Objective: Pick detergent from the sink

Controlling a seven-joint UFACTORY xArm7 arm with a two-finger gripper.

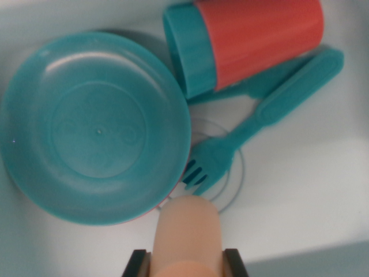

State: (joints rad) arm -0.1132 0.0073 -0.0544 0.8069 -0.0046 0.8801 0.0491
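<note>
Closest to the camera, the pincer shows as two dark fingers at the bottom edge of the wrist view, pressed against both sides of the peach-coloured detergent bottle, which they grip between them; the bottle stands out ahead of the pincer over the white sink. Just past the bottle's far end lies the round drain ring, with the prongs of a teal fork resting over it, the handle running away toward the wrist view's right. Ahead and to the wrist view's left sits a teal bowl. Farthest off lies a red cup with a teal band, tipped on its side, above the fork.
</note>
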